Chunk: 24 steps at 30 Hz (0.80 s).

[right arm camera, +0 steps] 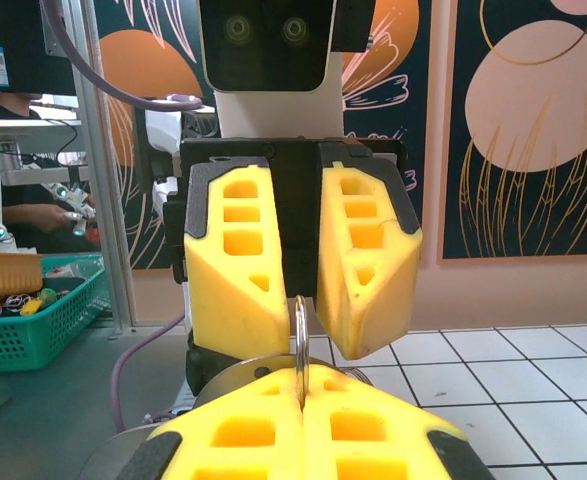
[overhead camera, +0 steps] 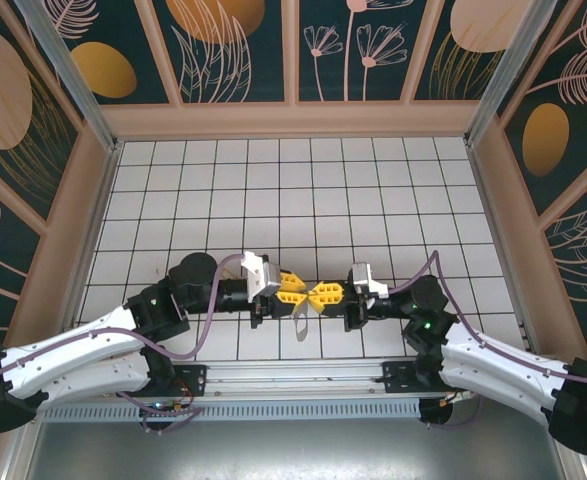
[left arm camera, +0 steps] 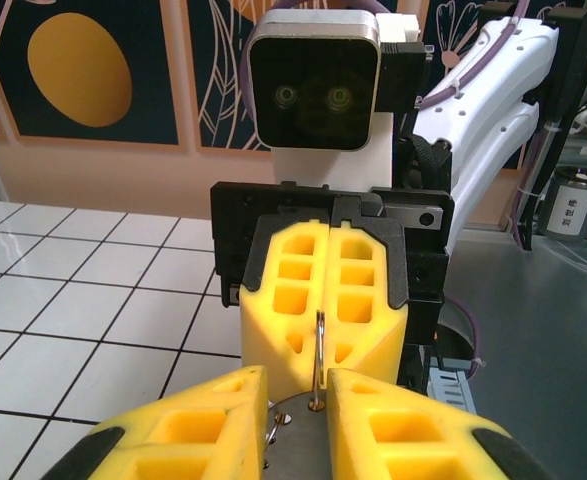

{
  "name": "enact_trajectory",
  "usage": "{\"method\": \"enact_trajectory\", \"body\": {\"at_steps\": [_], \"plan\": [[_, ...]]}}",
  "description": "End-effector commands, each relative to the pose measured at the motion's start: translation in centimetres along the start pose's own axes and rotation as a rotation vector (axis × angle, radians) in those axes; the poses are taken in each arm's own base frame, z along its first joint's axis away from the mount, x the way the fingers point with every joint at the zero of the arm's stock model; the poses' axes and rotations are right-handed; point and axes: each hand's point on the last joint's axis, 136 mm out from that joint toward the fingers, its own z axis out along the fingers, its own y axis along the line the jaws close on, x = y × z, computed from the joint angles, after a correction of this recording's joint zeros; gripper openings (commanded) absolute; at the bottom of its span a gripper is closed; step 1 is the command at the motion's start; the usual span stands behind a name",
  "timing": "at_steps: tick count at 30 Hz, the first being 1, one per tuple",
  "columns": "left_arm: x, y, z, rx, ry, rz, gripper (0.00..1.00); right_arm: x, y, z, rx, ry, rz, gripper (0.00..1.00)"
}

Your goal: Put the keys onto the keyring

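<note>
Over the middle of the surface's (overhead camera: 303, 180) near edge, the two arms meet tip to tip. The right fingers (right arm camera: 363, 430) are clenched on the keyring (right arm camera: 300, 335), which stands upright between them. The left fingers (left arm camera: 203, 420) are closing on a flat silvery key (left arm camera: 298, 415) between them. The ring's wire meets a small hole in the key's head.
</note>
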Motion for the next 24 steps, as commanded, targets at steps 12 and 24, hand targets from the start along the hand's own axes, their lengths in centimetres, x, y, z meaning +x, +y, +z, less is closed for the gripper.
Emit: {"method": "enact_trajectory", "body": {"at_steps": [12,24], "plan": [[-1.3,-0.3,0.7,0.035,-0.007,0.038,0.13,-0.9,0.5,0.2,-0.031,-0.03,-0.029,0.0],[0.3,1.2,0.8,-0.046,0.105,0.097,0.0,-0.2,-2.5,0.0,0.155,0.098,-0.048,0.24]]}}
